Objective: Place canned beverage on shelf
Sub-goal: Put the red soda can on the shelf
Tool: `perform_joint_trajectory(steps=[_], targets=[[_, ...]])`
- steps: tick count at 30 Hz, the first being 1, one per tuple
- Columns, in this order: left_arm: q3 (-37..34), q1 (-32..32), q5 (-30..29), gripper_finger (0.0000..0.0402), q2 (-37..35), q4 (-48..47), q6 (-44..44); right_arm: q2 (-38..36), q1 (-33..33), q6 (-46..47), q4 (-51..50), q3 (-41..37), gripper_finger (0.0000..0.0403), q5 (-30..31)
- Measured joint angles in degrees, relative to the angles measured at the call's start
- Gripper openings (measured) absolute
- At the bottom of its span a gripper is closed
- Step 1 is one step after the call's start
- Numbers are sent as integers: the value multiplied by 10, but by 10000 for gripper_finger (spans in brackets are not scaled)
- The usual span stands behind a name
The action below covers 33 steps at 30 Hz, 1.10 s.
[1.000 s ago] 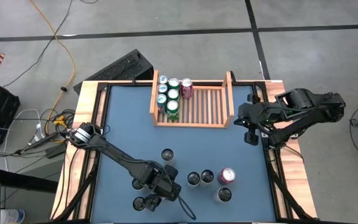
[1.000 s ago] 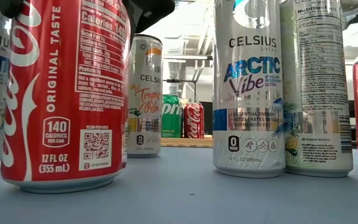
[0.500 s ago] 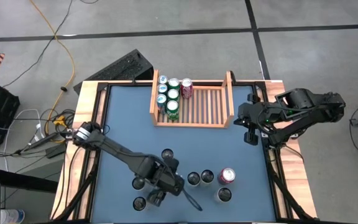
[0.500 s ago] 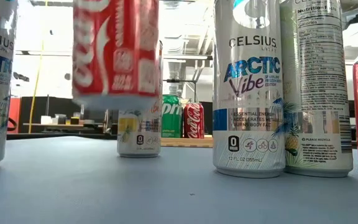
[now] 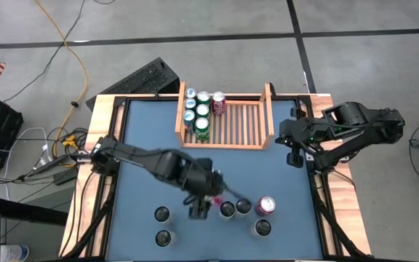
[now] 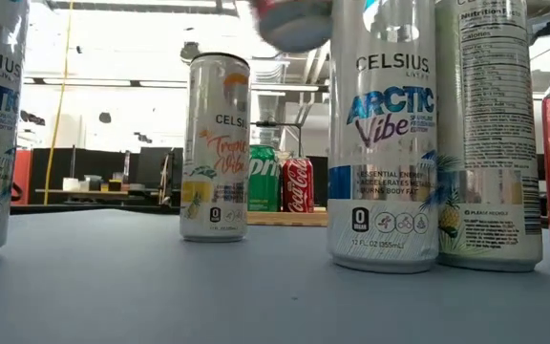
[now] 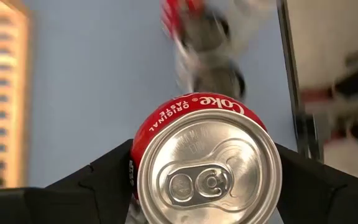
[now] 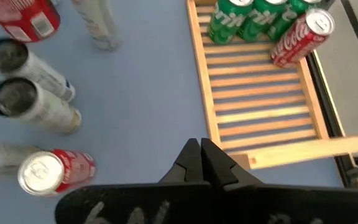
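Gripping a red Coke can [image 7: 206, 163], the left pincer [image 5: 199, 206] hangs above the table; right pincer [image 8: 201, 163] closed.

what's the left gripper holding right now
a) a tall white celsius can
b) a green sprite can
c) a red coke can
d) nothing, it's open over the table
c: the left wrist view shows a red Coke can clamped between the left gripper's dark fingers, and the low view shows it lifted clear of the table.
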Motion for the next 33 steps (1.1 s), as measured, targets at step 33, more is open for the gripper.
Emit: perform_joint_trajectory(steps=[33], targets=[[71, 468, 93, 285, 79, 2, 369, -23, -226, -75, 38, 0, 0, 4]])
